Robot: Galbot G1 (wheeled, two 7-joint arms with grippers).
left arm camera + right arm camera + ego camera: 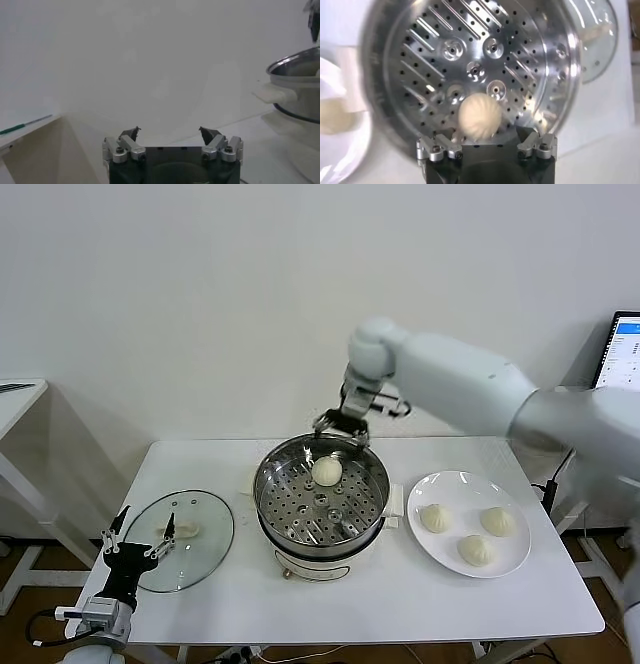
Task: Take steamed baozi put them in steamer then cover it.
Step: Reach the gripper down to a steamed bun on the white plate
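Observation:
One steamed baozi point(327, 472) point(479, 116) lies on the perforated tray of the steamer point(295, 502) point(470, 50), toward its far side. My right gripper point(340, 427) point(486, 134) hangs open just above that bun, over the far rim, with nothing between its fingers. Three more baozi point(436, 518) sit on the white plate point(460, 489) to the right of the steamer. The clear glass lid point(200, 529) lies flat on the table to the left. My left gripper point(140, 544) point(170, 132) is parked open at the lid's near left edge.
The white table's front edge point(350, 639) runs close below the steamer and plate. A screen point(625, 349) stands at the far right. A second table point(20, 399) juts in at the far left. The steamer's rim and handle point(295, 75) show in the left wrist view.

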